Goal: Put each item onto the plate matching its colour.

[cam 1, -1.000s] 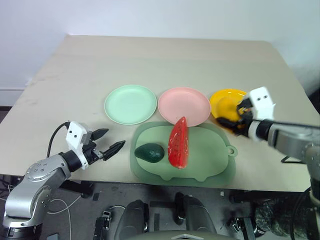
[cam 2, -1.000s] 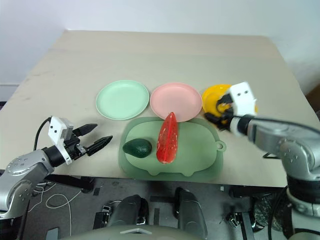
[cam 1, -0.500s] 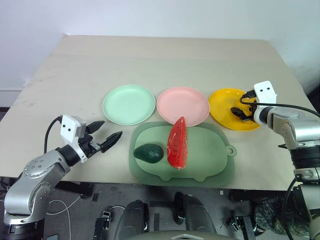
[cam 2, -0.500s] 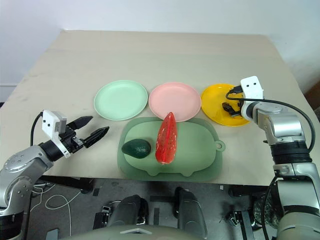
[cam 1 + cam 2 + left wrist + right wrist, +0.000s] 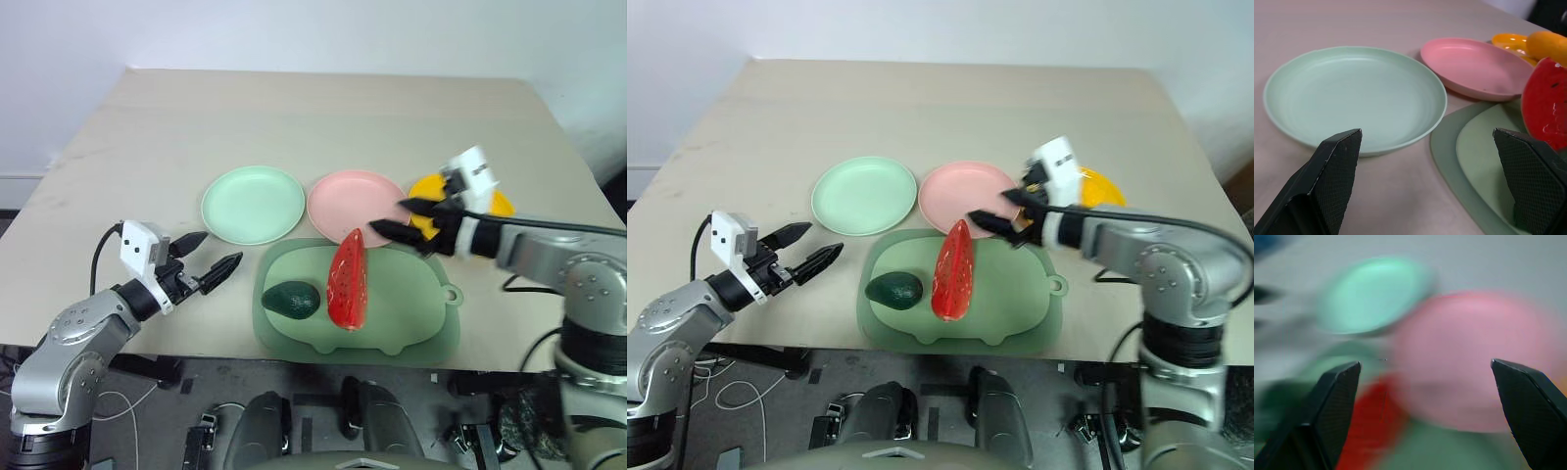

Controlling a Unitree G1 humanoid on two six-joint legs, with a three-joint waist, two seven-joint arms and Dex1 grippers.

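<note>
The red watermelon slice (image 5: 348, 281) and the dark green avocado (image 5: 292, 300) lie on the pale-green tray (image 5: 411, 313). Behind the tray stand the mint green plate (image 5: 254, 204), the pink plate (image 5: 358, 201) and the yellow plate (image 5: 498, 203), which my right arm partly hides. The yellow fruit (image 5: 1547, 45) rests on the yellow plate (image 5: 1506, 40) in the left wrist view. My right gripper (image 5: 390, 215) hangs open and empty over the pink plate's near right edge, just beyond the watermelon's tip. My left gripper (image 5: 217, 251) is open and empty left of the tray, near the mint plate.
The tray's small tab (image 5: 453, 294) points right. The tan table (image 5: 294, 117) stretches far behind the plates, and its front edge runs just below the tray. A pale wall stands beyond it.
My right gripper opened at the yellow plate and swung left to the pink plate's near edge. The left gripper has kept its place.
</note>
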